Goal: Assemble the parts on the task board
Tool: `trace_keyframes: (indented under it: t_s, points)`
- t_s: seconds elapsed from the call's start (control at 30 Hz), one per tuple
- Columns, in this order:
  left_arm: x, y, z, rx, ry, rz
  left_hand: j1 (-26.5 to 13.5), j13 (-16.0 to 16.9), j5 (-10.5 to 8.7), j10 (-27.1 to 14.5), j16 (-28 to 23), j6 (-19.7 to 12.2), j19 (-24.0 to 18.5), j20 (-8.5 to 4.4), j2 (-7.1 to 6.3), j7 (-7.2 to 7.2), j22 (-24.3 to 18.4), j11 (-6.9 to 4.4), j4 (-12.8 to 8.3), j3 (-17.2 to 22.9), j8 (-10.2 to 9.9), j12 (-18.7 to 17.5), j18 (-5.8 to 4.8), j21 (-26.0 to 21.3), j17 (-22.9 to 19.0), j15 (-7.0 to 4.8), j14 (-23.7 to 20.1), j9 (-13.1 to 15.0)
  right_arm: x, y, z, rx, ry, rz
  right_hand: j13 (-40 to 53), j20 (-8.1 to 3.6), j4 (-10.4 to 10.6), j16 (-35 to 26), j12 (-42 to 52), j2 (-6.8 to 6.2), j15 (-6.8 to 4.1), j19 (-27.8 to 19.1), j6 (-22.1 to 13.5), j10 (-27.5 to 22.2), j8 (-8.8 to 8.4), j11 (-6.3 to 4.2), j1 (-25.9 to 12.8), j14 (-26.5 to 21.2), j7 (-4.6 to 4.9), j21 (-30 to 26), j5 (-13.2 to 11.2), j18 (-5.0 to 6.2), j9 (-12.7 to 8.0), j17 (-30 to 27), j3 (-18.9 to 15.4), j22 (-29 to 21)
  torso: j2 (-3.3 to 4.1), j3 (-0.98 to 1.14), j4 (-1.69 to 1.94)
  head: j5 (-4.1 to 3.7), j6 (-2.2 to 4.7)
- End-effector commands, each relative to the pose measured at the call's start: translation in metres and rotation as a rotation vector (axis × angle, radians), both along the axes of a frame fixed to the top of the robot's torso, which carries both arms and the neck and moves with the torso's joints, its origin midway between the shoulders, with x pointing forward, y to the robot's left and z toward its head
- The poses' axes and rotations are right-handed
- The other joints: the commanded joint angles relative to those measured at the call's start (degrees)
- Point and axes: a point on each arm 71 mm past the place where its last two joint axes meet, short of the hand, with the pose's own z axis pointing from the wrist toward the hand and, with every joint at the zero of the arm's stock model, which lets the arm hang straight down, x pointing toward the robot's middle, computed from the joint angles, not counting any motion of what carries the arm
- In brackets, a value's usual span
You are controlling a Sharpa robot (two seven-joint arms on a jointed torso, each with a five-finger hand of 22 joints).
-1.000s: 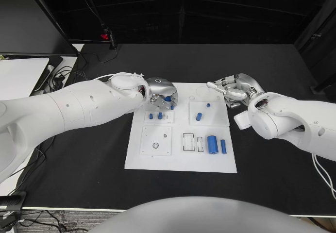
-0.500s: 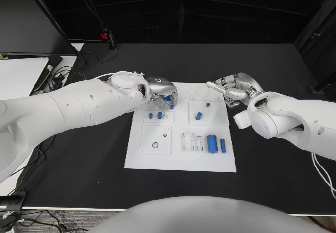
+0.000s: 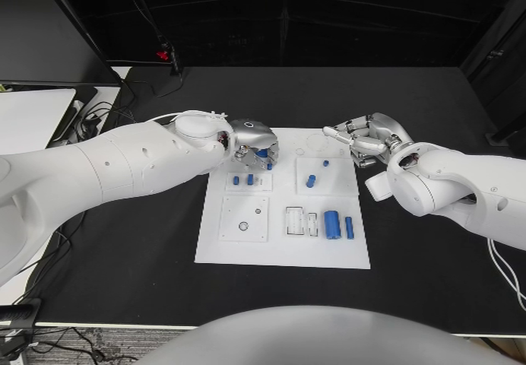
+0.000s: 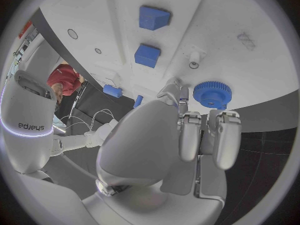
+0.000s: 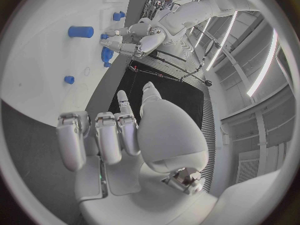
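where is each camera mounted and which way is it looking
Head view: on the robot's head, looking down at the black table and white task board; both white arms, left hand and right hand show.
Left wrist view: behind the left hand, facing the board and a blue gear by its fingers.
Right wrist view: behind the right hand, facing across the board toward the left hand.
Shared: all three show the task board and the left hand.

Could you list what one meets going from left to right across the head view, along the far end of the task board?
Left arm → left robot hand, over the task board's far left corner with a blue gear at its fingers → right robot hand, at the far right corner → right arm.
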Motion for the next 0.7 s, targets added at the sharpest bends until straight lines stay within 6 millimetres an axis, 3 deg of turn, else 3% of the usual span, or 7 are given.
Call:
trace_keyframes:
  t_s: [0.03,0.37,0.7]
  points:
    - [-0.003,0.0023,-0.0117,0.066,0.04,-0.001,-0.63,0.04,0.09,0.54,0.05,0.5,5.98,-0.35,-0.09,-0.13,15.09,0.0,0.02,0.46,-0.38,-0.07,-0.36,0.18,15.1,-0.42,6.01,0.11,0.0001,0.0012,0.0008,0.004,-0.001,0.007,15.08,-0.36,0.02,0.14,0.14,0.7,-0.36,6.15,-0.05,5.97,0.37,-0.42,-0.01,6.05,-0.36,0.19,0.24,-0.42,0.1,15.1,-0.37,15.09,-0.01,0.0,-0.02,0.04,-0.09]
    - [-0.0037,0.001,-0.0121,0.068,0.044,-0.006,-1.05,0.05,-0.04,2.48,0.05,2.56,5.98,-0.54,-0.16,-0.71,15.09,-0.52,-0.01,1.52,-0.07,-0.12,-0.36,0.18,15.1,-0.83,6.01,0.4,0.0003,0.0014,0.0001,0.022,0.013,0.001,15.08,-0.37,0.02,0.14,0.14,0.71,-0.36,6.15,-0.04,5.97,0.39,-0.42,-0.02,6.05,-0.37,0.19,0.24,-0.42,0.1,15.1,-0.4,15.09,0.01,-0.02,-0.03,0.16,-0.15]
    - [-0.0048,-0.0005,-0.0127,0.092,0.017,-0.027,-1.78,-0.02,-0.17,2.6,0.05,2.43,5.98,-0.66,-0.6,-0.57,15.09,-0.34,0.06,1.73,-0.62,-0.64,-0.36,0.18,15.1,-0.78,6.01,0.27,0.0004,0.0014,0.0,0.025,0.014,-0.001,15.08,-0.37,0.02,0.14,0.14,0.71,-0.36,6.15,-0.04,5.97,0.39,-0.42,-0.02,6.05,-0.37,0.19,0.24,-0.42,0.1,15.1,-0.4,15.09,0.0,0.03,0.06,0.11,-0.13]
